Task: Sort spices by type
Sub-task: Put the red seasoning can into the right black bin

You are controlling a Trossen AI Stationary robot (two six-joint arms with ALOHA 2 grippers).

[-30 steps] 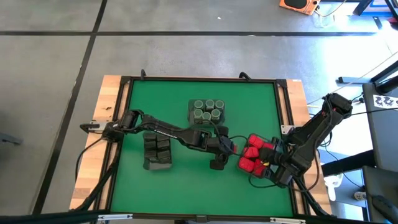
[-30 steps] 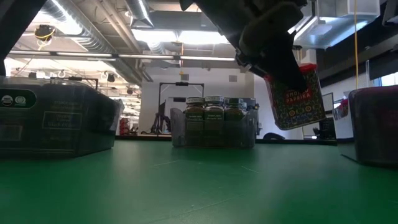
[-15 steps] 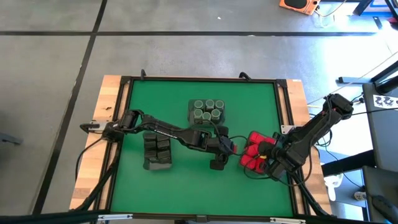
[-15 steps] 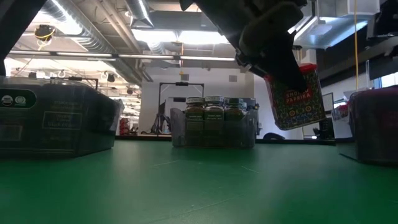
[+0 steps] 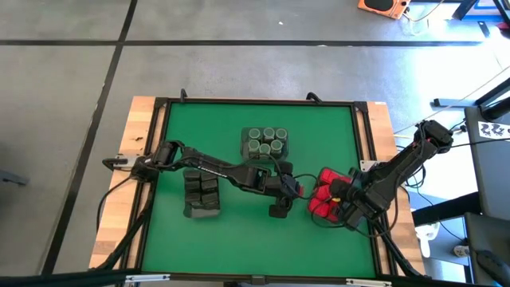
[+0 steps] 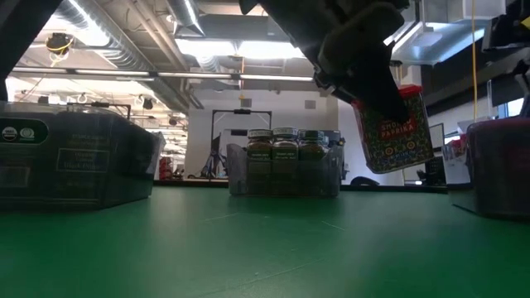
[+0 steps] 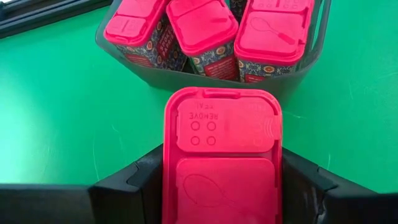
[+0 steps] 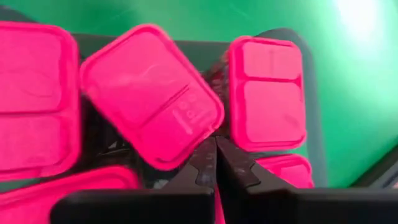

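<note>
High view: the left end effector [image 5: 296, 190] holds a red spice box [image 5: 300, 189] beside the tray of red boxes [image 5: 328, 196]. Left wrist view: jaws clamp the box's sides; centre it over the tray's gap before lowering. Right wrist view: the right end effector [image 8: 214, 163], closed and empty, hovers among the boxes; withdraw it first.

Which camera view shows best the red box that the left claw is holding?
The left wrist view: the red box is in its lower middle, lid up, between the left claw fingers. The low view shows its patterned side, off the table. In the high view the arm mostly hides it.
</note>
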